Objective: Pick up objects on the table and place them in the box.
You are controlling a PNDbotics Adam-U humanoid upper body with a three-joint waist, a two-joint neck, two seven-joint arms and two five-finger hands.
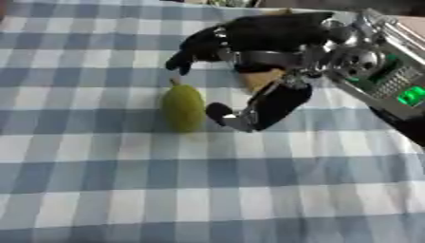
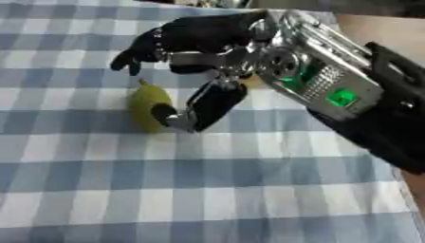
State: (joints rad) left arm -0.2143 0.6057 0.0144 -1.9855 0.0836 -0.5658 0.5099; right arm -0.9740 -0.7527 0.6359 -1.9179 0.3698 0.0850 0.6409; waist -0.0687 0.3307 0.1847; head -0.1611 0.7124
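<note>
Right hand reaching in, spread wide

The right arm [image 2: 365,109] enters from three o'clock, its silver wrist [image 2: 319,78] showing a green light. The right hand [image 1: 265,42] is spread, fingers [image 1: 187,54] stretched toward nine o'clock with tips bent down, and the thumb [image 1: 265,109] angled toward seven o'clock, holding nothing.

my right hand [image 1: 265,57] looks like matt black plastic, my wrist [image 2: 319,80] bare silvery metal with a glossy green light. the worktop [image 1: 207,180] wears a soft blue-and-white checked cloth. the green pear [image 1: 182,108] has smooth, dull, slightly waxy skin.
</note>
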